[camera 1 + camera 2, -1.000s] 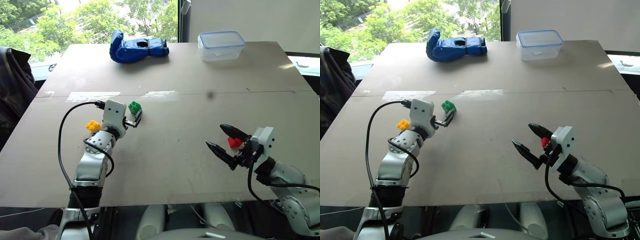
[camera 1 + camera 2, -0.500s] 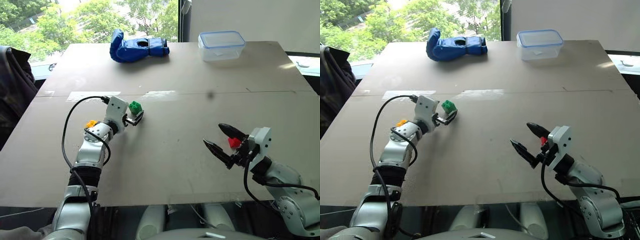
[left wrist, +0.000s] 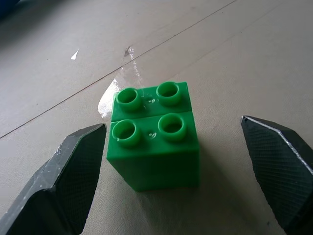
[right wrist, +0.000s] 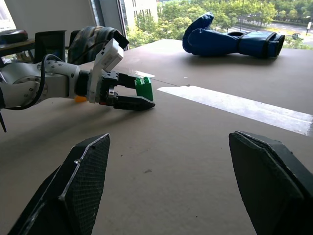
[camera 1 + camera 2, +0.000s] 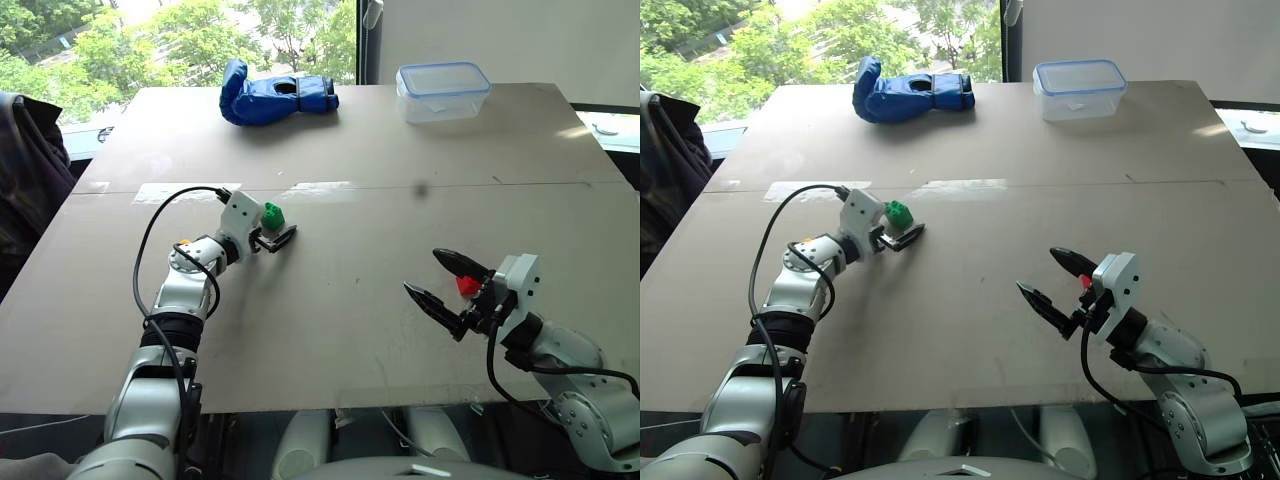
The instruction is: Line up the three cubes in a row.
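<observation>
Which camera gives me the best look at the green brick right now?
The left wrist view: the green brick sits upright between the open left gripper fingers, studs clear. The eye views show it small beside that gripper; the right wrist view shows it from the side.

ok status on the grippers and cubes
Left gripper open, straddling green cube, not clamped. Right gripper open, empty, red cube just behind. Nothing blocking.

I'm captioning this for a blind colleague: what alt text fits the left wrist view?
A green cube, a studded toy brick, stands upright on the tan table between the open black fingers of the left gripper, which are not clamped on it. A strip of clear tape lies behind the brick.
</observation>
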{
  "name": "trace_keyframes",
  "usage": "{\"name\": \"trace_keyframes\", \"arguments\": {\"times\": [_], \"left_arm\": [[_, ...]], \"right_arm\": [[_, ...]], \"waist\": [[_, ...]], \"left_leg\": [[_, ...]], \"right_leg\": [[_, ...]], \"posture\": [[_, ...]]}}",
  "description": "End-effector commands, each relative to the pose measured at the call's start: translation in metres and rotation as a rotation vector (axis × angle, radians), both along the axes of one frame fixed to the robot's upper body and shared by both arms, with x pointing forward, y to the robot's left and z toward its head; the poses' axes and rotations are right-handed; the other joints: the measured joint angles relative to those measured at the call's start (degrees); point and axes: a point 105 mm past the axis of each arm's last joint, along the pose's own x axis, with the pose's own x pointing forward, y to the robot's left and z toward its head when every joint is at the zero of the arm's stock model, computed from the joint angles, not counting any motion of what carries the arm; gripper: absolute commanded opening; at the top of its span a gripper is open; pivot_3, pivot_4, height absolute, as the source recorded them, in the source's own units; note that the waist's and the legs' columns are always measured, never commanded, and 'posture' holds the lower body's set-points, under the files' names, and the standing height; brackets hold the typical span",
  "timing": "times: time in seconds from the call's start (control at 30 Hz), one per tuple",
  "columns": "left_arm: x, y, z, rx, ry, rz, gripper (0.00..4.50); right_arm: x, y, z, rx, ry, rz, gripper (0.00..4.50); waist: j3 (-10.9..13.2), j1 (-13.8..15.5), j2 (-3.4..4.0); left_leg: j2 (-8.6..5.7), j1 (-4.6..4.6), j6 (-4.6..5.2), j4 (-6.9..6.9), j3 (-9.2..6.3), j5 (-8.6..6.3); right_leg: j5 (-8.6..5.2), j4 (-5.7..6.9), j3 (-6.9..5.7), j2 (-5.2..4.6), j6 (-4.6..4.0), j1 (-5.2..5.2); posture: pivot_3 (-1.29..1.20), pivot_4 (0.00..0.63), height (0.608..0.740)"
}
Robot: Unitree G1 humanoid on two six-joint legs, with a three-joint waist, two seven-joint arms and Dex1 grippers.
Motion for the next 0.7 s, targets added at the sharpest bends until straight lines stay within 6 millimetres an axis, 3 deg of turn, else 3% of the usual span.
{"name": "trace_keyframes", "arguments": {"times": [0.03, 0.2, 0.4, 0.57, 0.63, 0.7], "left_arm": [[-0.006, -0.002, -0.006, -0.004, 0.019, -0.017, 3.81], [-0.009, 0.000, -0.007, 0.001, 0.028, -0.008, 1.70], [-0.014, -0.004, -0.005, -0.039, 0.036, -0.014, 1.70], [-0.026, -0.029, 0.006, -0.091, 0.015, -0.081, 1.70], [-0.036, -0.047, 0.010, -0.123, 0.011, -0.135, 1.70], [-0.060, -0.081, 0.013, -0.174, 0.022, -0.304, 1.70]], "right_arm": [[-0.005, 0.003, 0.009, 0.009, -0.039, 0.021, 4.04], [-0.003, 0.003, 0.010, 0.013, -0.042, 0.017, 4.04], [-0.002, 0.003, 0.009, 0.009, -0.043, 0.014, 4.04], [-0.001, -0.007, 0.007, -0.007, -0.043, -0.017, 4.04], [0.001, -0.015, 0.006, -0.009, -0.039, -0.050, 4.04], [0.002, -0.027, 0.005, -0.020, -0.039, -0.089, 4.04]], "waist": [[0.00, -0.01, 0.00], [0.00, -0.19, -0.01], [-0.01, -0.26, -0.01], [0.00, 0.01, -0.01], [0.00, 0.08, -0.01], [0.00, 0.11, -0.01]], "left_leg": [[0.00, 0.00, 0.00, 0.00, 0.00, 0.00], [0.02, 0.03, 0.00, 0.01, 0.01, 0.00], [0.04, 0.06, 0.00, 0.03, 0.04, 0.00], [0.08, 0.01, 0.00, 0.04, 0.02, 0.00], [0.08, -0.01, 0.00, 0.05, -0.01, 0.00], [0.08, -0.03, 0.00, 0.05, -0.02, 0.00]], "right_leg": [[0.00, 0.00, 0.00, 0.00, 0.00, 0.00], [0.00, 0.07, 0.02, 0.01, 0.00, 0.00], [0.00, 0.10, 0.06, 0.02, 0.00, -0.01], [0.00, 0.05, 0.05, -0.02, 0.00, -0.01], [0.00, 0.05, 0.03, -0.03, 0.00, -0.01], [0.00, 0.05, 0.03, -0.06, 0.00, -0.01]], "posture": [[0.00, 0.150, 0.740], [0.00, 0.150, 0.740], [0.00, 0.150, 0.740], [0.00, 0.150, 0.740], [0.00, 0.150, 0.740], [0.00, 0.150, 0.740]]}}
